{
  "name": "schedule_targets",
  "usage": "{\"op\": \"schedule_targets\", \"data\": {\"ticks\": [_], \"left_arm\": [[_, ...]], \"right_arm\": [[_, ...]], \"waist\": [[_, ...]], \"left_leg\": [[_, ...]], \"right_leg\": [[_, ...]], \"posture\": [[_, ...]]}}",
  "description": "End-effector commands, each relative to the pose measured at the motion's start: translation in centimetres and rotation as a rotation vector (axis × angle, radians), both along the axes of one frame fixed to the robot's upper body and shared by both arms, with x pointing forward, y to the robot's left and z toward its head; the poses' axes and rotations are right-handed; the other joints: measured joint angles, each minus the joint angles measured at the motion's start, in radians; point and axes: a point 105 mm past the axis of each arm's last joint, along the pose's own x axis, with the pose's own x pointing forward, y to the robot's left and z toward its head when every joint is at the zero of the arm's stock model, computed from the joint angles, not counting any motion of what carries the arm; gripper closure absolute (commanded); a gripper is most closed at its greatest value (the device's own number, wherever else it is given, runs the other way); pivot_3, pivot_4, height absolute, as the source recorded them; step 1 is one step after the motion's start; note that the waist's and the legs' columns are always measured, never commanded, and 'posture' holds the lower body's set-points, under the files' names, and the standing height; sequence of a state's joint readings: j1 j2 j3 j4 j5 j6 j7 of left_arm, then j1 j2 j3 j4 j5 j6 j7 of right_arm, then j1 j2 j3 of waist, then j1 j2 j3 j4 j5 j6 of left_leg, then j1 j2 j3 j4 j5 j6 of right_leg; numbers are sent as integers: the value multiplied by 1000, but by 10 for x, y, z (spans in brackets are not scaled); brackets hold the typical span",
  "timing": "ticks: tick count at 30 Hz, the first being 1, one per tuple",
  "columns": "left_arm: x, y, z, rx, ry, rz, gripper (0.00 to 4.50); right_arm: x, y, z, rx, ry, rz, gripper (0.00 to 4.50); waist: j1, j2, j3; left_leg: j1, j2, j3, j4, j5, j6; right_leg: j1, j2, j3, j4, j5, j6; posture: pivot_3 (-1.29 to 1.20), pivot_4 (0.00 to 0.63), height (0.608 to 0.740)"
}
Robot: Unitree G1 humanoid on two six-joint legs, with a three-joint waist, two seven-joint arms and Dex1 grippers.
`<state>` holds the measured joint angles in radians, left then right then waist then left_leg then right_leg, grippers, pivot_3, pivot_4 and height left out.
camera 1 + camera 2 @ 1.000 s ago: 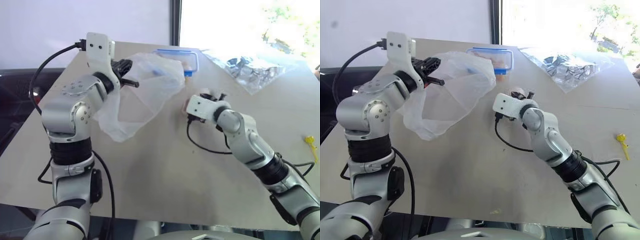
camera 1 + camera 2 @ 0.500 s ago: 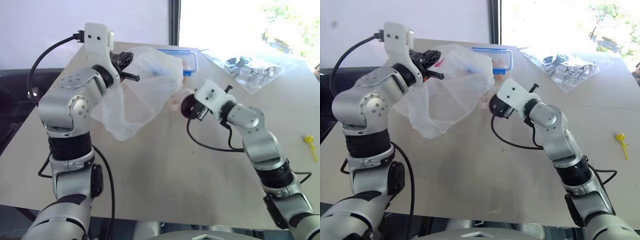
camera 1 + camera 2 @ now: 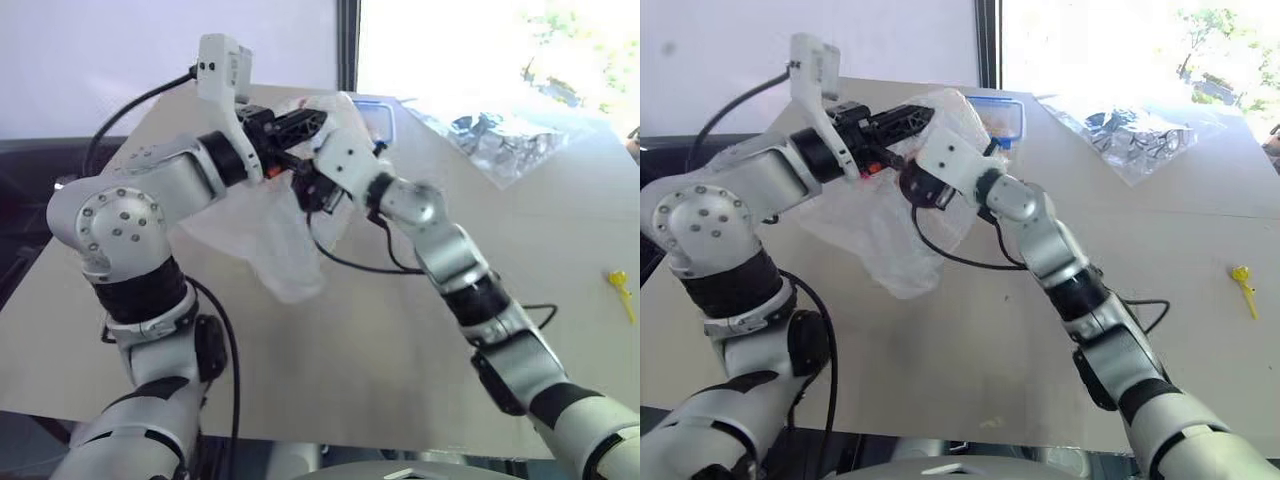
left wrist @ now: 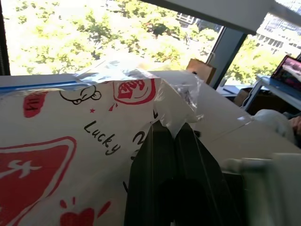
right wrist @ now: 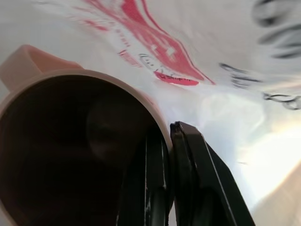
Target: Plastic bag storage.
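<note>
We saw the left gripper (image 3: pixel 312 120) clamped tight on a bunched edge of the plastic bag (image 3: pixel 285 240), which hung above the table (image 3: pixel 380 340) near its far side. Just right of it, the right gripper (image 5: pixel 171 136) pinched the rim of a pink cup (image 5: pixel 70 141) pressed against the bag. Farther right lay a foil-filled clear bag (image 3: pixel 1140 130) and a small yellow object (image 3: pixel 622 290).

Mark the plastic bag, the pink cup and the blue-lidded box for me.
plastic bag (image 3: pixel 290 250), left eye view, hanging lower part.
pink cup (image 5: pixel 28 63), right wrist view, handle.
blue-lidded box (image 3: pixel 1002 105), right eye view, lid's right part.
</note>
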<state>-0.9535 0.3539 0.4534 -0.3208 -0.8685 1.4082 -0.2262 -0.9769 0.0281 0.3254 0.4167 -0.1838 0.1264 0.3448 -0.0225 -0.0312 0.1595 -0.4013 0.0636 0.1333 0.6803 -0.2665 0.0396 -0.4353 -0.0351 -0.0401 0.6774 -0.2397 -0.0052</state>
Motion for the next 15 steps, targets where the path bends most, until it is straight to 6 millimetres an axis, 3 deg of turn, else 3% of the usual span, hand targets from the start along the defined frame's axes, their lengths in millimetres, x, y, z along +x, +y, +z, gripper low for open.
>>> {"op": "schedule_targets", "data": {"ticks": [1,3,6,8,12,15], "left_arm": [[-9,-3,16,-61,-29,-34,4500],[-9,0,12,-44,-19,-9,4500],[-5,9,6,-48,3,54,4500],[-2,16,2,-43,15,95,4500],[5,27,-10,-37,46,181,4500],[14,34,-19,-8,58,258,4500]], "right_arm": [[2,19,15,147,-21,44,3923],[1,29,14,184,4,83,3431],[-15,38,14,257,105,246,2073],[-27,33,11,290,161,346,1292],[-36,2,9,320,202,378,1292],[-45,-39,19,328,206,356,1292]], "waist": [[-10,0,0],[-15,0,1],[-13,-1,1],[-14,-1,1],[-13,-1,1],[-9,-1,1]], "left_leg": [[0,0,0,0,0,0],[0,0,-1,-1,0,0],[0,-2,-2,-2,0,0],[0,-2,-3,-3,0,0],[2,-2,-4,-6,0,-1],[2,-3,-4,-7,0,-1]], "right_leg": [[0,0,0,0,0,0],[0,0,-1,0,0,0],[1,-3,-2,0,0,0],[1,-4,-3,0,0,0],[2,-4,-3,0,0,0],[1,-5,-3,0,0,0]], "posture": [[0,150,740],[0,150,740],[0,150,740],[0,150,740],[0,150,740],[0,150,740]]}}
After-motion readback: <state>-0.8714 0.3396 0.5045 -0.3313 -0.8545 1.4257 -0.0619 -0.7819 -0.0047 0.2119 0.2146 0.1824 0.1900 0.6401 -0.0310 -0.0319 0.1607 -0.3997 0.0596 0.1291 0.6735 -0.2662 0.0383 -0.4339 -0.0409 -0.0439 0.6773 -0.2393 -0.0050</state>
